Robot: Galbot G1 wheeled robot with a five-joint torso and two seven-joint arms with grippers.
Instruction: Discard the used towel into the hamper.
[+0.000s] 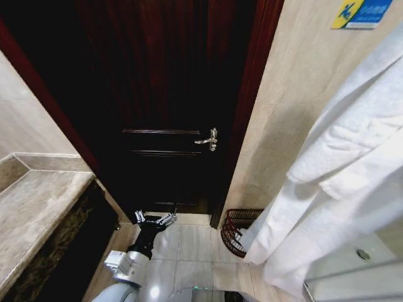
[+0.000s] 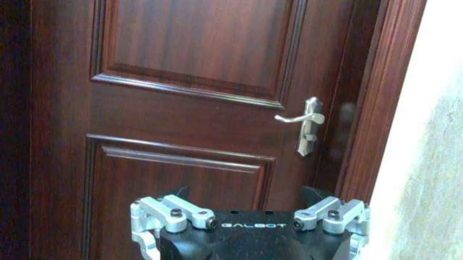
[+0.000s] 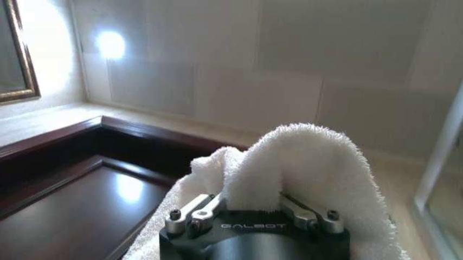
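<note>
We saw the hamper point(image 1: 239, 230) standing on the tiled floor point(image 1: 189, 251) at the foot of the beige wall, ahead and to the right of the left pincer point(image 1: 154, 219). Its dark reddish open weave showed a thicker rim, and its right side was hidden behind a hanging white bathrobe point(image 1: 340, 182). What lay inside it we could not tell; the part of the interior that showed looked dark through the weave.

The left pincer hovered well above the floor, its fingers spread wide apart and holding nothing. In the left wrist view that pincer point(image 2: 250, 216) faced the dark wooden door point(image 2: 195, 108), with the silver lever handle point(image 2: 307, 123) above it and toward the door frame side. It touched neither door nor hamper.

In the right wrist view the right pincer point(image 3: 250, 208) was clamped on the white towel point(image 3: 304, 168). The terry cloth rose from between the fingers in a rounded fold and draped down over both sides of the pincer body. The towel's long axis ran up and over the pincer, the fold's crest pointing away from the wrist toward a pale panelled ceiling point(image 3: 289, 76). The dark wooden door point(image 3: 65, 206) lay beyond the pincer on one side, with a framed mirror point(image 3: 14, 54) past it.
</note>
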